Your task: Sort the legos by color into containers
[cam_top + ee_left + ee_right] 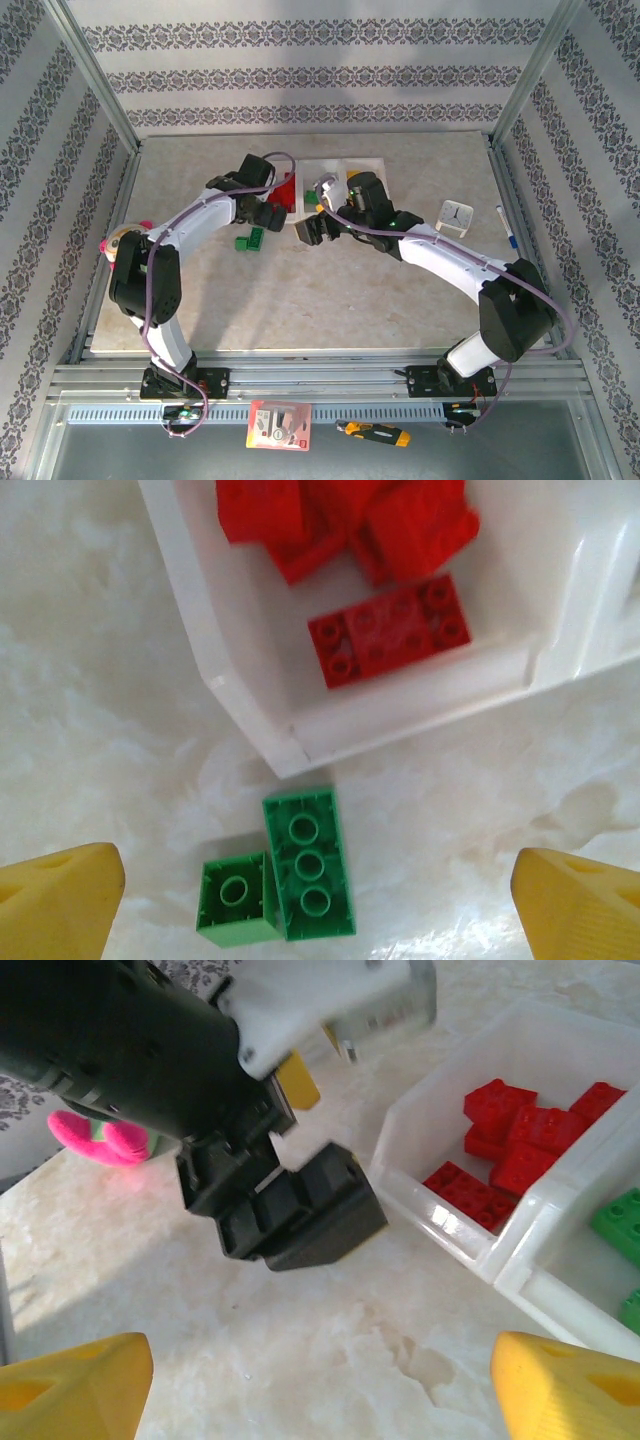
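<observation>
The left gripper hangs wide open over the marble-patterned table. Its yellow fingertips sit at the two lower corners of the left wrist view, and nothing is gripped. Between them lie two green legos, an eight-stud brick and a four-stud brick, flush side by side with hollow undersides up, just outside the near corner of the red compartment. That spread reads as a stance for coming down on the pair, which sit loose on the table and belong by colour in the green compartment next door. Inside the red compartment lie a flat red eight-stud brick and a heap of other red bricks, so that colour looks largely sorted. The right gripper is likewise spread wide and empty, over bare table, facing the left arm's black wrist housing, with the containers off to its side. The left fingers would close from the sides, where the table lies open. The white wall stands just beyond the long brick's far end, so a straight descent looks free but any forward drift would meet it. In the top view the two arms stand close together, and I judge one should give way before the other goes down
</observation>
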